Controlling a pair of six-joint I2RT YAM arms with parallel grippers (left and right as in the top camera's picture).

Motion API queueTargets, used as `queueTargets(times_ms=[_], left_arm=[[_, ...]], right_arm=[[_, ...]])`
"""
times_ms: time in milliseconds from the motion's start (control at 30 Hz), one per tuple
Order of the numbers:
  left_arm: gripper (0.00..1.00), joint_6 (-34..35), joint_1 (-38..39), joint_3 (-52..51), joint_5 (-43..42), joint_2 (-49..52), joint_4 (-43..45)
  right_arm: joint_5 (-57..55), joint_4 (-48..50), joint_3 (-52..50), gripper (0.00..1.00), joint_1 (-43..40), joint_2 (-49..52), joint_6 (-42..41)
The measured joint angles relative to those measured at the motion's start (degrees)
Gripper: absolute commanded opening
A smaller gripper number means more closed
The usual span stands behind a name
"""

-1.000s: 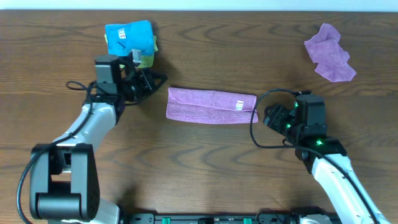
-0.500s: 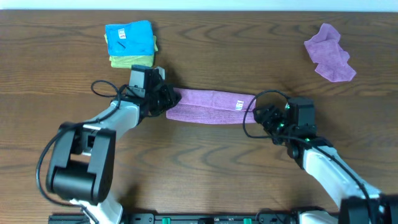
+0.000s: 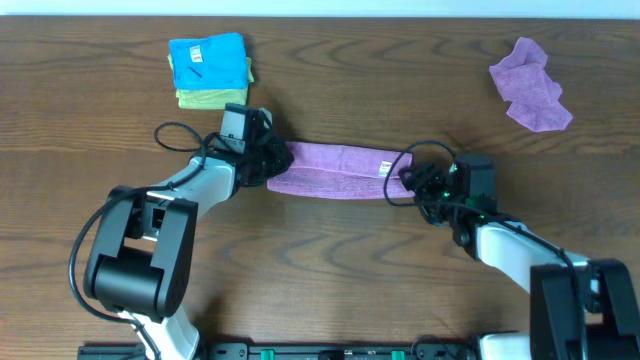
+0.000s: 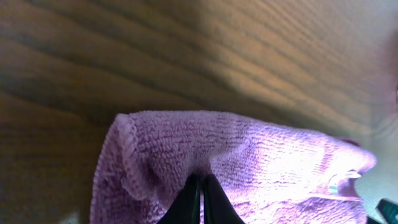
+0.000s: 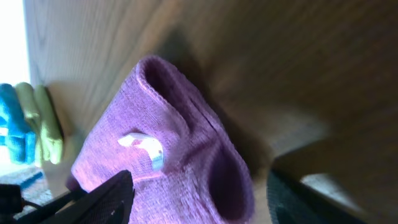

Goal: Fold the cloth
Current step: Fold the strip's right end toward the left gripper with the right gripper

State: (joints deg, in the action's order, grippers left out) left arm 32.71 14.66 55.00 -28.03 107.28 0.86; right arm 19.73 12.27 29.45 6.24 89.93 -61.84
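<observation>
While both arms lean in low over the wooden table (image 3: 330, 260), the cloth (image 3: 335, 170) lies in the middle of it, folded into a long narrow strip running left to right. Its white tag (image 3: 383, 167) sits on top near the right end.

Over on the strip's left end, the left gripper (image 3: 274, 160) is right on the fabric. From its wrist camera, the two dark fingers (image 4: 193, 200) are pressed together, with lilac pile puckered at their tips. That is only a press on the cloth.

At the other end, the right gripper (image 3: 404, 182) is up against the strip. Its wrist camera shows the fingers (image 5: 106, 199) spread wide, with the doubled-over end of the cloth sitting between them. I cannot tell whether either finger touches it.

Well away at the far left, a blue cloth (image 3: 207, 58) rests folded on a yellow-green cloth (image 3: 212, 97). Far right, another purple cloth (image 3: 530, 85) lies crumpled, well apart from both arms.
</observation>
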Motion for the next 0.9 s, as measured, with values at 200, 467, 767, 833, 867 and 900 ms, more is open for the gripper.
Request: queueTargets(times_ms=[200,467,767,833,867,900], left_arm=[[0.05,-1.44,1.38,0.02,1.46,0.00,-2.86],[0.05,-3.04,1.44,0.09,2.03,-0.02,-6.05],[0.06,-3.19,1.44,0.13,2.10,0.00,-6.49],[0.06,-3.19,1.44,0.13,2.10,0.00,-6.49],[0.06,-3.19,1.44,0.13,2.10,0.00,-6.47],[0.06,-3.19,1.44,0.15,2.10,0.00,-6.49]], right_arm=[[0.26,6.58,0.04,0.62,1.20,3.52,-1.81],[-0.28,15.67,0.48,0.22,2.97,9.70,-1.90],[-2.78,27.89,0.09,0.01,4.24,13.18,6.49],[-2.51,27.80,0.20,0.01,4.24,12.31,8.61],[-2.25,27.71,0.28,0.01,4.24,11.65,9.42],[-1.84,27.63,0.48,0.01,4.24,10.67,10.19]])
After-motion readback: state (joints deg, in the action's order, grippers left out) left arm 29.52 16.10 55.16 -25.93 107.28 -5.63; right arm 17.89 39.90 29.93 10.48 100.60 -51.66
